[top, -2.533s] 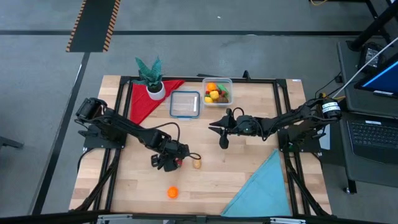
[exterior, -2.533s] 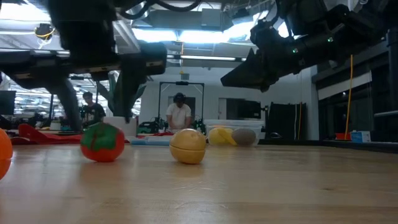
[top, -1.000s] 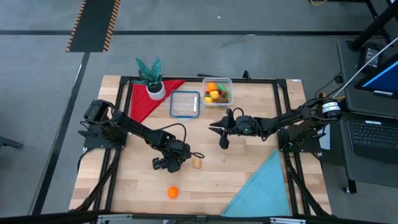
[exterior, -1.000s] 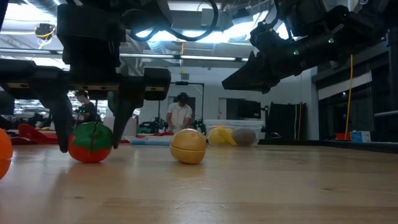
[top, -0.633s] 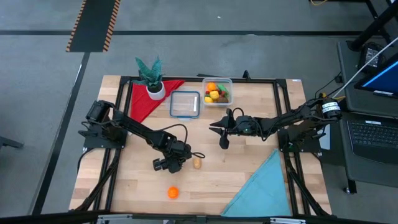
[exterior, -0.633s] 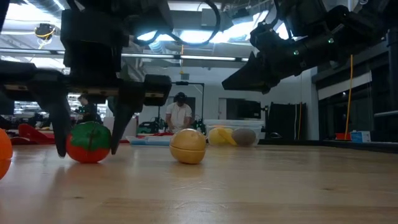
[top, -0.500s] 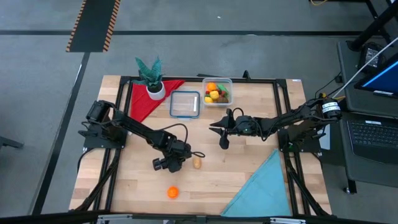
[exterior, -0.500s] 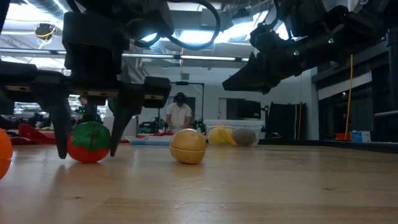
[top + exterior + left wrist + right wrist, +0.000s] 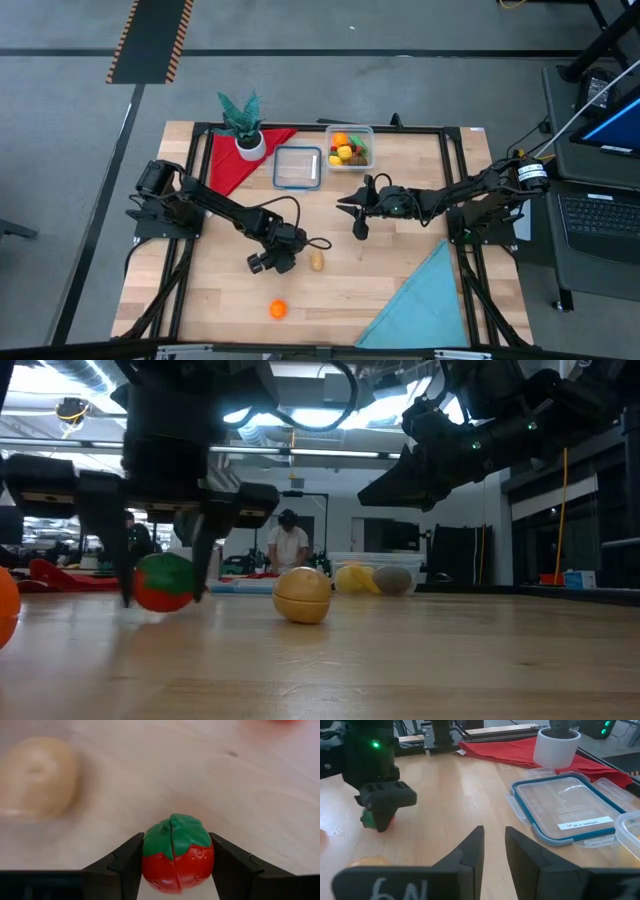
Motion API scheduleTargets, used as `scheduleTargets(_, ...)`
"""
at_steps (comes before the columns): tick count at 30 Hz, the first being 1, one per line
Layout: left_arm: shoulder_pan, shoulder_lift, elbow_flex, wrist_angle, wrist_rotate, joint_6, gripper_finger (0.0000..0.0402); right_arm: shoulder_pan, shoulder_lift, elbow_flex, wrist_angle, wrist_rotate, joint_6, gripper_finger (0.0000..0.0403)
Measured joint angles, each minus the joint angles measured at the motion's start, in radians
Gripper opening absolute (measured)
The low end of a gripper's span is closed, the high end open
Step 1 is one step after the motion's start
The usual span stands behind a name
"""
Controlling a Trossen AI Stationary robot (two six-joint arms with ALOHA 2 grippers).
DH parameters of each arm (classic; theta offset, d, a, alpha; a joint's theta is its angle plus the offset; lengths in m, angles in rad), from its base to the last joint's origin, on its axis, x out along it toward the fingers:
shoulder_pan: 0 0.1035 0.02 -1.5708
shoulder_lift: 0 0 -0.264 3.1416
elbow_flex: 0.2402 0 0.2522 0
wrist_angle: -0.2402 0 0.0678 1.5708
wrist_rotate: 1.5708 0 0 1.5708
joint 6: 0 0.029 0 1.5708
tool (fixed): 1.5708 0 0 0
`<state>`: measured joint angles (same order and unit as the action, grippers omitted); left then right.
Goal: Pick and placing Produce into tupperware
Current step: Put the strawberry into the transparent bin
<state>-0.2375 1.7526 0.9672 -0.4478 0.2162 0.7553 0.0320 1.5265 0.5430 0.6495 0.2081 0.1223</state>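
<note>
The pale wooden table (image 9: 400, 270) is wide, and both dark arms are out over it. The clear rounded-square plastic tub (image 9: 349, 147) sits at the far edge, right of centre, already holding a heap of small toy fruits, orange, yellow, green and red. Just left of it lies the flat clear square lid with the blue rim (image 9: 298, 167), and further left the green potted plant in its white pot (image 9: 245, 128) stands on a red cloth (image 9: 232, 158).

Now the change: the left claw (image 9: 172, 865), near the middle of the table, has closed in! A moment ago its fingers stood either side of the red toy tomato with the green leafy top (image 9: 177, 851) with daylight showing; now both press its flanks. In the low view the tomato looks lifted and tilted off the wood between them, so I judge the pick made and the lift beginning.

The right claw (image 9: 493, 851) hovers right of centre, short of the tub, fingers a narrow gap apart, gripping nothing.

That leaves the round tan toy fruit (image 9: 317, 263) just right of the left claw, and the small orange toy fruit (image 9: 277, 310) alone near the front edge. The carry to the tub is next, I reckon, far and to the right.
</note>
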Motion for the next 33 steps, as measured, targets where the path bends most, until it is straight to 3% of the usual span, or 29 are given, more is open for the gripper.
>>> scheduleTargets(3, 0.003, -0.009, -0.001, -0.016, -0.047, -0.072, 0.0191, 0.000, 0.000, 0.000, 0.000, 0.000, 0.000, 0.0080)
scheduleTargets(12, 0.008, -0.028, 0.000, -0.008, -0.052, -0.171, 0.0183, 0.000, 0.000, 0.000, -0.012, 0.000, 0.005, 0.0081)
scheduleTargets(19, 0.040, -0.158, 0.000, 0.044, -0.043, -0.208, 0.0182, 0.000, 0.000, 0.000, -0.018, 0.000, 0.003, 0.0081)
scheduleTargets(26, 0.135, -0.310, 0.000, 0.133, 0.064, -0.252, 0.0181, 0.000, 0.000, 0.000, -0.017, 0.000, 0.005, 0.0081)
scheduleTargets(33, 0.185, -0.410, 0.000, 0.238, 0.073, -0.265, 0.0181, 0.000, 0.000, 0.000, -0.027, 0.000, 0.004, 0.0081)
